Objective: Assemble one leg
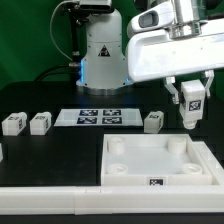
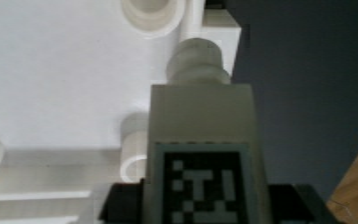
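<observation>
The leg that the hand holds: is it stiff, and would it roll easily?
Probably stiff: the leg looks like moulded plastic. Unlikely to roll, since its body has flat faces. Likely light, being small beside the tabletop.

The small white plastic peg-like leg (image 2: pixel 197 130) hides the fingertips of the claw (image 2: pixel 197 203) — its tag (image 2: pixel 197 188) is blurred. The large white square tray (image 2: pixel 51 90) is cropped.

Open air between the held leg (image 1: pixel 192 103) and the tabletop (image 1: pixel 110 160) below (raised rim all round). Bare table (image 1: pixel 50 155) toward the exterior view's left, bounded behind by the marker board (image 1: pixel 97 117) and a loose leg (image 1: pixel 153 121).
</observation>
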Action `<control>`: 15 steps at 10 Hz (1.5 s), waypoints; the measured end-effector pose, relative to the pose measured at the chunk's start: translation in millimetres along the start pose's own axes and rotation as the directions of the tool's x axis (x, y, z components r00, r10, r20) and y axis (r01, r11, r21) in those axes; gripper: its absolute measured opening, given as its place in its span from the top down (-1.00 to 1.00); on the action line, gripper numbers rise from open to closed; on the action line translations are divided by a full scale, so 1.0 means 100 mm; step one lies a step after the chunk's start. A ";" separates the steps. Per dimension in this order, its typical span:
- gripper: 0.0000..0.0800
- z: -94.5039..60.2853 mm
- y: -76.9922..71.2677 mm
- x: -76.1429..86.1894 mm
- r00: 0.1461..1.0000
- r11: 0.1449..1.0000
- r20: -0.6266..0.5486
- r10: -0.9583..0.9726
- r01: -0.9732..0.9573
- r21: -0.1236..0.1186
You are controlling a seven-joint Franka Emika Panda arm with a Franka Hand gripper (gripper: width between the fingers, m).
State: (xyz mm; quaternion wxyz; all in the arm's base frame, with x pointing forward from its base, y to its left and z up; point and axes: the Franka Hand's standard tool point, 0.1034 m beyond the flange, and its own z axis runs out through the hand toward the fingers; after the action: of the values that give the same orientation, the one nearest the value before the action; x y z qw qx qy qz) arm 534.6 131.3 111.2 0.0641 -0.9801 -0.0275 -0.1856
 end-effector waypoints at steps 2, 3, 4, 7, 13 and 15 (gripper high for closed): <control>0.27 0.00 0.07 0.07 0.997 0.999 -0.056 -0.048 0.047 -0.012; 0.27 -0.01 0.12 0.17 0.984 0.998 -0.168 -0.066 0.062 -0.028; 0.27 0.06 0.14 0.21 0.979 0.996 -0.184 -0.083 0.078 -0.034; 0.27 0.13 0.17 0.56 0.977 0.991 -0.167 -0.130 0.126 -0.035; 0.27 0.21 0.20 0.69 0.962 0.987 -0.217 -0.163 0.155 -0.053; 0.27 0.22 0.22 0.69 0.962 0.986 -0.216 -0.165 0.157 -0.054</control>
State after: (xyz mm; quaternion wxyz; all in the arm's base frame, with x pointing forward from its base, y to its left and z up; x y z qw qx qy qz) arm 607.9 115.0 113.7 0.0335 -0.9491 -0.0963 -0.2980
